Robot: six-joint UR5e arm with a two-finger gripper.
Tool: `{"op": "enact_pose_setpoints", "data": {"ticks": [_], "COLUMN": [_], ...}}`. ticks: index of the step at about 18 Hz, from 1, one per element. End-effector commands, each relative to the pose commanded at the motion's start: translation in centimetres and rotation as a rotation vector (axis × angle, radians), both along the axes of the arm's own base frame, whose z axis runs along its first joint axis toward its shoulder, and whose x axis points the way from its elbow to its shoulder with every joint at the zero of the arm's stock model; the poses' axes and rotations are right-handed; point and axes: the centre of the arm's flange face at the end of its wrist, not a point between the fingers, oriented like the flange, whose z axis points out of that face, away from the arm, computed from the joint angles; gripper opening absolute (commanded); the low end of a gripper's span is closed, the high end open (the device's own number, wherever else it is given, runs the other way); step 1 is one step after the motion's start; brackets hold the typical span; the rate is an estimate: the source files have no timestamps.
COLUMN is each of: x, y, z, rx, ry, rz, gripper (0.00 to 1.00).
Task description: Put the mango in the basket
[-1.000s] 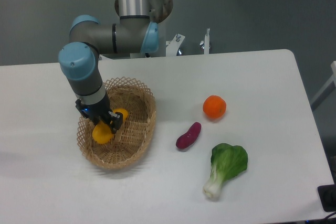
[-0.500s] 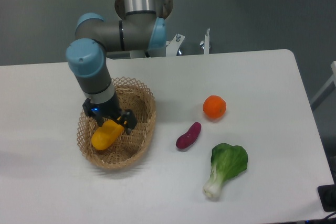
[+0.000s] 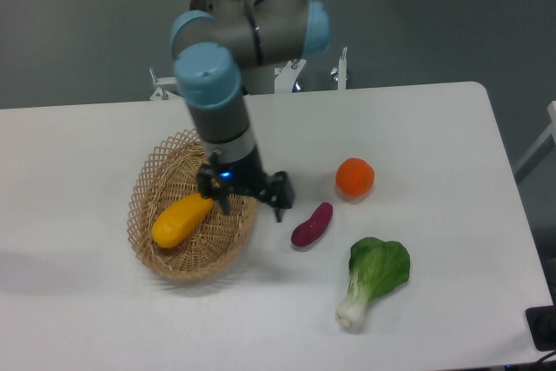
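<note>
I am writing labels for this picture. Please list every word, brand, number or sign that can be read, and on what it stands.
None: no readable text on the arm, the gripper, the basket, the mango, the other produce or the table.

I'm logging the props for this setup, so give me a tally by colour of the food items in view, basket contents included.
Yellow-orange: 1, the mango in the basket
Orange: 1, the round orange fruit
Purple: 1, the oblong vegetable
Green and white: 1, the leafy bok choy
Total: 4
</note>
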Motion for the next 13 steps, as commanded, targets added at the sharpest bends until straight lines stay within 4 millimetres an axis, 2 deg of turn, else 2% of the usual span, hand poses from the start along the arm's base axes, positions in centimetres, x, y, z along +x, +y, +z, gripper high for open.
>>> {"op": "enact_pose_setpoints", "data": {"ticks": [2,5,7,13], "x": [-1.4,-3.8,-5.3,-8.4], "y": [-2.0,-5.8,-8.3,-13.2], "z": [1.6,5.1,6.8,10.6], "rx": [-0.041,-0.094,-0.075,-0.115], "ry": [-0.007,0.000,-0.012,-0.058], "rz": [-0.058,-0.167,-0.204,-0.328], "gripper": [1.00,1.00,1.00,1.00]}}
